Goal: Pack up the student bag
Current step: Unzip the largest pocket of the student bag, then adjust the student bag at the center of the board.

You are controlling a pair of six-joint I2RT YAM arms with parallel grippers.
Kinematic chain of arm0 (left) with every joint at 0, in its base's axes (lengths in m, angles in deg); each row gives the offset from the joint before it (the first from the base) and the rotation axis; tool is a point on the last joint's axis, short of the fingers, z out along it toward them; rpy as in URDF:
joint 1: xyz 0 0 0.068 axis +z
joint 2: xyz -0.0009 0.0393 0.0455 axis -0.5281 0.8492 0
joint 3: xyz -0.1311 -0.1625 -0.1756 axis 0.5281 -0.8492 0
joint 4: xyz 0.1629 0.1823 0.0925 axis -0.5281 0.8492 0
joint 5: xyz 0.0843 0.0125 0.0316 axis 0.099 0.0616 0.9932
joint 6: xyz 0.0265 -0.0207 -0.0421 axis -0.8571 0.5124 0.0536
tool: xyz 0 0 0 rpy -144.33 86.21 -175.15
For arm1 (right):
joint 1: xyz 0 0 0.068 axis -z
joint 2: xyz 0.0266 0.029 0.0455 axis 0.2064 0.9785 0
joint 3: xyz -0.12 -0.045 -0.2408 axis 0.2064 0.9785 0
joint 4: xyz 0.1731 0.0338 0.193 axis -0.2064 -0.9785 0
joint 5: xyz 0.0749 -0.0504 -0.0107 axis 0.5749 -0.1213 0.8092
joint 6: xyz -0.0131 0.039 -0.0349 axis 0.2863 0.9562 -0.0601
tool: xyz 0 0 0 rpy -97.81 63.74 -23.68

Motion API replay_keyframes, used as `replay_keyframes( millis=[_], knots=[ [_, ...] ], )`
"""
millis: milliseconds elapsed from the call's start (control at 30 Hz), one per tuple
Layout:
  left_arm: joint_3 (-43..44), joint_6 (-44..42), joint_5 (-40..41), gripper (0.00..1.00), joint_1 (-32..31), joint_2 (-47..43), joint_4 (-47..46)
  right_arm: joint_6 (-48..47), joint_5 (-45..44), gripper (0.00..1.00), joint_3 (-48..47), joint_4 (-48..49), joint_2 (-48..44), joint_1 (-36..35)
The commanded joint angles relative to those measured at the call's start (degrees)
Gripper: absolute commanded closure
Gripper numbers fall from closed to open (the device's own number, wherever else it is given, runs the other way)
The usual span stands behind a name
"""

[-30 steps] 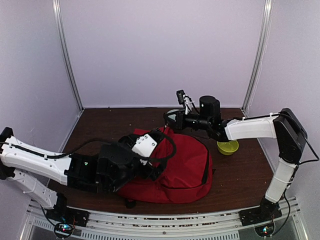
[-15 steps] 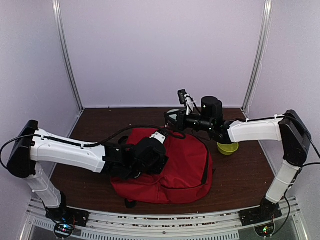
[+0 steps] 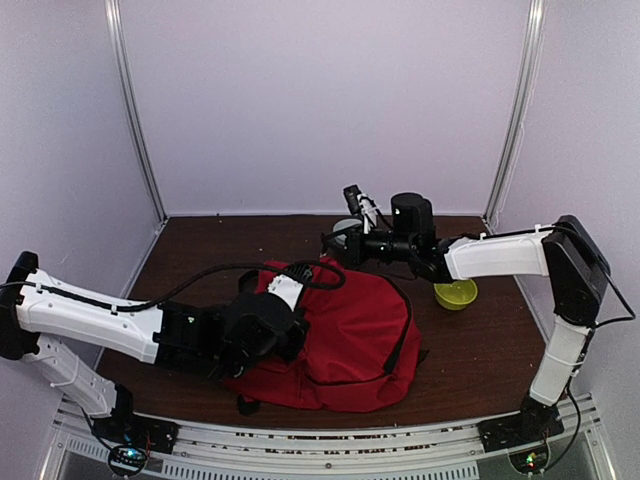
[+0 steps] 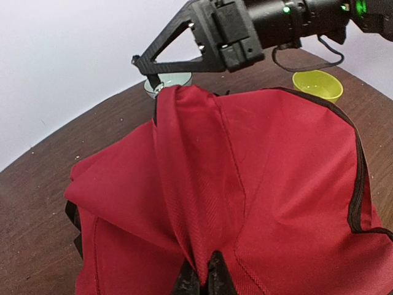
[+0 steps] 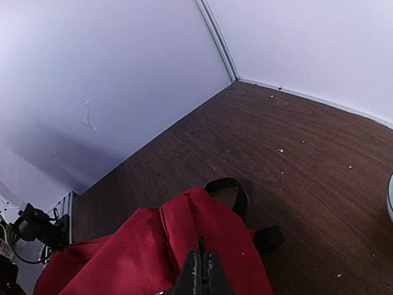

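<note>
The student bag, a large red backpack, lies in the middle of the dark table. In the left wrist view the bag fills the frame, and my left gripper is shut on a raised fold of its red fabric. That fold runs as a ridge up to the bag's far top edge. There my right gripper pinches the cloth. In the right wrist view my right gripper is shut on the red fabric, just short of the black carry loop.
A yellow-green bowl stands on the table right of the bag, under the right arm, also seen as the bowl. A pale bowl sits behind the right gripper's tip. Purple walls close in the back and sides.
My left gripper has gone from open to shut on a fold of the bag, and its arm swung over the bag's left side. The bag has bunched up. The right gripper stayed shut.
</note>
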Motion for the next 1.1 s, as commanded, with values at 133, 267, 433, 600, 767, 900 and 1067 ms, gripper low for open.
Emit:
replay_keyframes(
  millis=[133, 267, 433, 600, 767, 900, 1067],
  knots=[
    [-2.15, -3.0, 5.15, 1.0, -6.13, -4.1, -3.26, -1.06, -17.81, 1.0, -0.99, 1.21, 1.97, 9.0],
    [-3.22, -3.28, 6.28, 1.0, -6.1, -4.5, -3.15, -0.07, -17.81, 1.0, 1.6, 2.91, 1.11, 11.04],
    [-1.84, -5.52, 2.34, 1.0, -5.34, -2.53, -4.37, -0.47, -9.15, 1.0, 1.96, 4.56, -0.44, 11.21],
    [2.08, -5.32, -4.56, 0.85, -0.23, -0.73, -3.36, -0.08, -6.51, 0.43, 4.82, 5.38, -7.48, 10.94],
    [1.45, -1.34, -11.6, 0.66, 9.33, -5.35, -0.97, -4.04, -2.46, 0.41, 5.11, -0.46, -14.92, 11.28],
    [-2.67, 0.3, -13.26, 0.58, 15.29, -8.99, -0.51, -1.51, 1.48, 0.41, 3.59, -12.29, -16.82, 10.65],
    [-6.22, 2.97, -13.56, 0.61, 21.07, -11.85, 1.57, -1.1, 1.0, 0.48, 3.74, -25.44, -17.52, 5.62]
  ],
)
